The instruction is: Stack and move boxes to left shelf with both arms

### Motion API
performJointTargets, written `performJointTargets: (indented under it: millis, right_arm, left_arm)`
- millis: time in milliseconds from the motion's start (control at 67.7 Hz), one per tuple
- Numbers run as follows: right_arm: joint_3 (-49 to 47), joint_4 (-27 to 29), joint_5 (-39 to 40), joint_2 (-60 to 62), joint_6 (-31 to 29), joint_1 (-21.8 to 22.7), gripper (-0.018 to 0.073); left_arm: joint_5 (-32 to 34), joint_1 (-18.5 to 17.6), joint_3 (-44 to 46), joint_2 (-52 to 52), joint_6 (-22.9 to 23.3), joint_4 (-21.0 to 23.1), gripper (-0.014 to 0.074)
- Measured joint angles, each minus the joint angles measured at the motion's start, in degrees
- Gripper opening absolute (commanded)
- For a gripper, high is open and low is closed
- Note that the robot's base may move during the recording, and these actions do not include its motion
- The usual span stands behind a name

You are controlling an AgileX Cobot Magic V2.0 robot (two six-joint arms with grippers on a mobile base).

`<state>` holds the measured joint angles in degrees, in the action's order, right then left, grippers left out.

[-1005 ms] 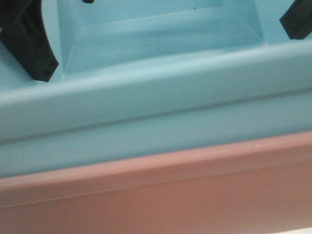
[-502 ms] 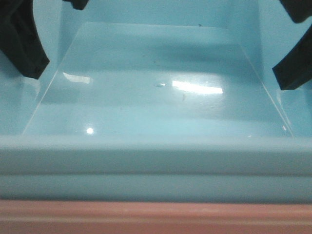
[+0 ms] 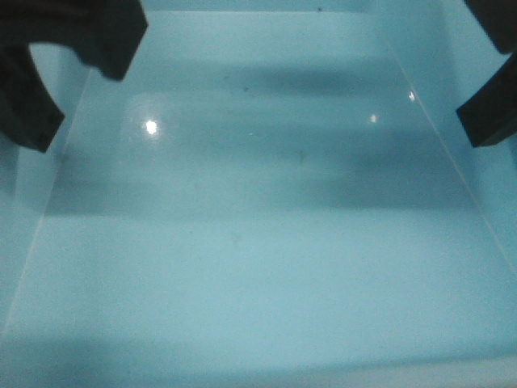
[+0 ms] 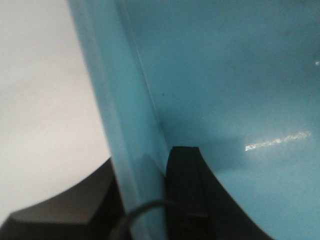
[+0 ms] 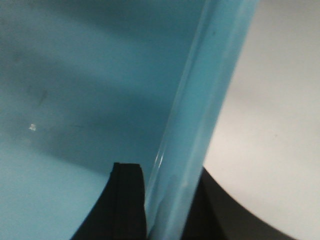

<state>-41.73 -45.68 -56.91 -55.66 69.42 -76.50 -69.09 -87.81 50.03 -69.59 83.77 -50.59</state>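
Observation:
The light blue box [image 3: 258, 242] fills the front view; I see only its glossy inner floor, side walls and a sliver of the near rim. My left gripper [image 3: 79, 113] sits at the upper left, shut on the box's left wall [image 4: 125, 125], with one black finger [image 4: 185, 190] inside and the other outside. At the upper right, my right gripper [image 3: 477, 56] is shut on the right wall [image 5: 200, 125], its inner finger [image 5: 125, 200] against the inside face. The pink box and the left shelf are out of view.
Outside the blue box, a pale white surface [image 4: 40, 75] shows past the left wall, and the same white surface [image 5: 280, 100] shows past the right wall. Nothing else is in sight.
The blue box's near rim, all but a sliver, and the pink box beneath it have dropped out of the bottom of the front view. Both grippers keep their hold on the walls.

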Motion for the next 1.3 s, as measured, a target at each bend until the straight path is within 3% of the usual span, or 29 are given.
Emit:
performJointTargets:
  millis: [296, 1300]
  right_arm:
    - [0.04, -3.54, -2.29, 0.00, 4.01, -4.89, 0.0038]
    - [0.26, -3.75, -2.78, 0.00, 4.30, -5.22, 0.0037]
  left_arm:
    - [-0.40, -1.65, -2.56, 0.35, 2.07, -0.74, -0.0003]
    - [-0.29, -1.65, -2.56, 0.35, 2.07, -0.79, -0.0003]
